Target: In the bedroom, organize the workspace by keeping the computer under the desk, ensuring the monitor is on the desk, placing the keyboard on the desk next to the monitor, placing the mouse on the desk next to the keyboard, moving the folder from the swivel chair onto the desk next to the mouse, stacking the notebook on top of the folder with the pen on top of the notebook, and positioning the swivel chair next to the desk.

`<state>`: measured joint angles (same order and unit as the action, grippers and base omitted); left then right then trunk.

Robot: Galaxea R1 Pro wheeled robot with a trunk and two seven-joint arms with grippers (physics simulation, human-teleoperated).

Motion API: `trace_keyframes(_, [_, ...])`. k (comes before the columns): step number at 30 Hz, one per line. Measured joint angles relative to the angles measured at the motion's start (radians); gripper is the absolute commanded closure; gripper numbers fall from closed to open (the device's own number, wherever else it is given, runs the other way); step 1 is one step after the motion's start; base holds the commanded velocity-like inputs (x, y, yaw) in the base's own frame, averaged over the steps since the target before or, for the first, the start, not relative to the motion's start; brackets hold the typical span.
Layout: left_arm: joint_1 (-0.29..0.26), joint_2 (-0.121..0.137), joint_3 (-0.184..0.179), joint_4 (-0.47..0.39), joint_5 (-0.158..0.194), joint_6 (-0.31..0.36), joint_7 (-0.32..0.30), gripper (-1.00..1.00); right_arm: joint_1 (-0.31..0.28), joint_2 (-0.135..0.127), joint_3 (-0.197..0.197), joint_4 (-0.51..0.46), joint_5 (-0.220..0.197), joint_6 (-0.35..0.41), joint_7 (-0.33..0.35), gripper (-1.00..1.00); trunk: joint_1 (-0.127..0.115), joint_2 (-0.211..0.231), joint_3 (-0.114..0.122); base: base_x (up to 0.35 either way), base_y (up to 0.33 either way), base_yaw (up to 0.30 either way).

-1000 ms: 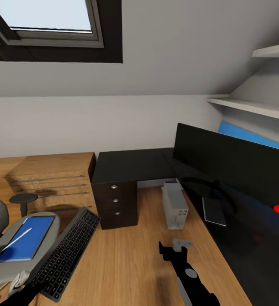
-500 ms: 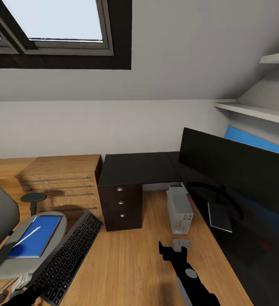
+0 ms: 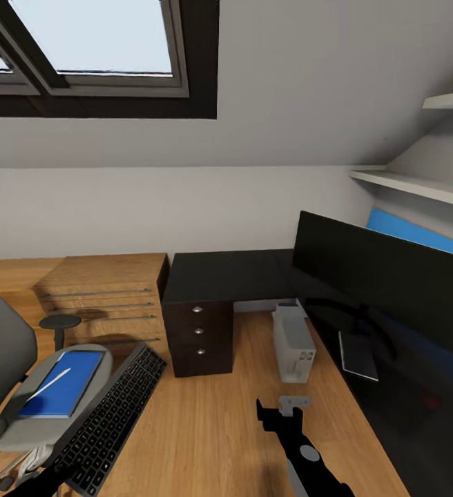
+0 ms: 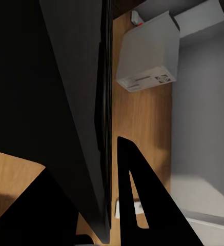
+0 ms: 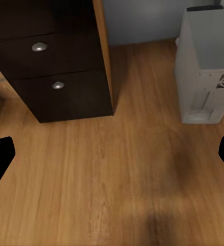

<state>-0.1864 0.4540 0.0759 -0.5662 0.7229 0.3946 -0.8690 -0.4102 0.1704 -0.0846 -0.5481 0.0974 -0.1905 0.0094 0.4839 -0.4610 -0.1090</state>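
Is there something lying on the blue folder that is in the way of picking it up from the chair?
Yes. The pen lies on the folder, which rests on the chair seat.

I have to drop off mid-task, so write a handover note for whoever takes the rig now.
Left gripper: shut on the keyboard, carried off the floor beside the swivel chair.
Right gripper: open, empty, above the floor.
Monitor is on the desk; what looks like the notebook lies by its stand. The computer stands on the floor at the desk's inner corner.
The folder is on the chair seat, with the pen on it.
Left: set the keyboard by the monitor, place the mouse, move the folder, stack notebook and pen, park the chair.
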Motion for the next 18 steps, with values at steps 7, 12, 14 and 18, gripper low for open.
trace_keyframes(7, [0.000, -0.012, 0.000, 0.000, 0.001, 0.000, 0.000, 1.00, 0.000, -0.001, 0.001, 0.012, 0.000, -0.031, 0.000, -1.00, -0.027, 0.049, 0.022, 0.000, 0.000, 0.000])
trace_keyframes(12, [0.000, -0.020, 0.002, 0.000, 0.001, 0.000, 0.002, 1.00, 0.000, -0.002, 0.002, 0.013, -0.003, -0.033, 0.001, -1.00, -0.034, 0.063, 0.028, 0.000, 0.000, 0.000])
trace_keyframes(14, [0.000, -0.020, 0.002, 0.000, 0.001, 0.000, 0.002, 1.00, 0.000, -0.002, 0.002, 0.013, -0.003, -0.033, 0.001, -1.00, -0.034, 0.063, 0.028, 0.000, 0.000, 0.000])
trace_keyframes(18, [0.000, -0.023, 0.001, 0.000, 0.001, 0.001, 0.002, 1.00, 0.000, -0.002, 0.001, 0.012, -0.004, -0.033, 0.001, -1.00, -0.034, 0.063, 0.028, 0.000, 0.000, 0.000])
